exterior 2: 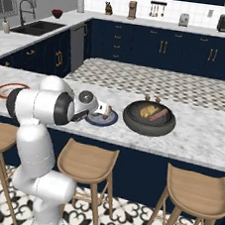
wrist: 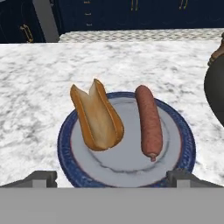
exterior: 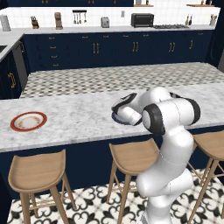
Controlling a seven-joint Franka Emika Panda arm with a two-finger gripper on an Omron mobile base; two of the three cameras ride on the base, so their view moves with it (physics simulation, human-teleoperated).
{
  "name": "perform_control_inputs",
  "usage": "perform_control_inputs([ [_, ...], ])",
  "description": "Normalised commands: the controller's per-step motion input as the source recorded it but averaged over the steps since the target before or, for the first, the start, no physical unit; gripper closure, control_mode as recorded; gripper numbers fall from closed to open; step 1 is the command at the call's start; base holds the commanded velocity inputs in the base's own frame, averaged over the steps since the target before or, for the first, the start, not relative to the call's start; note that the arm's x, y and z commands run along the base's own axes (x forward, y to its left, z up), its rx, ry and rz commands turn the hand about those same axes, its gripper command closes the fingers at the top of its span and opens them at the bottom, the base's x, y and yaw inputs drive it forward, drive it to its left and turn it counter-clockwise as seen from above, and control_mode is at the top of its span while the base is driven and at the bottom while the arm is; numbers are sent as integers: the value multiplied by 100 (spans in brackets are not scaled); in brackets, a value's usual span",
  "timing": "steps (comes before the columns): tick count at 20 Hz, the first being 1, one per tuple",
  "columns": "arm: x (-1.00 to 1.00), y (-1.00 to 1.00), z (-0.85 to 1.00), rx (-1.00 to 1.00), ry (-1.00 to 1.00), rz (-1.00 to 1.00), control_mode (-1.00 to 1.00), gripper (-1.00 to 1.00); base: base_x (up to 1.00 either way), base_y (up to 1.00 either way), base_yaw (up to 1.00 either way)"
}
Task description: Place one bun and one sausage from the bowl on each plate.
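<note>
Marble worktop [wrist: 39, 65] carries the blue plate [wrist: 183, 144], just past the claw [wrist: 111, 177], whose jaws stand wide and empty. On the plate lie a bun [wrist: 98, 118] at 10 o'clock and a sausage [wrist: 148, 120] at 2. Dark bowl [exterior 2: 149, 120] sits at 3 o'clock; red-rimmed plate [exterior: 28, 121] far off at 9.

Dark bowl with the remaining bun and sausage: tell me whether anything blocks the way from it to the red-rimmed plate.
Along the marble counter, the dark blue round plate, already holding a split bun and a sausage, lies between the wide dark bowl and the red-rimmed white plate. The open gripper hovers over it. Carrying above clears it.
</note>
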Motion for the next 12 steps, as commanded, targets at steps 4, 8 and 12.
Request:
perform_control_inputs([
  [4, 32, 0, 100, 1, 0, -10, -100, -100, 0, 0, 0],
  [8, 29, 0, 100, 1, 7, -12, -100, -100, 0, 0, 0],
  [12, -1, -5, 100, 0, 15, -20, -100, -100, 0, 0, 0],
])
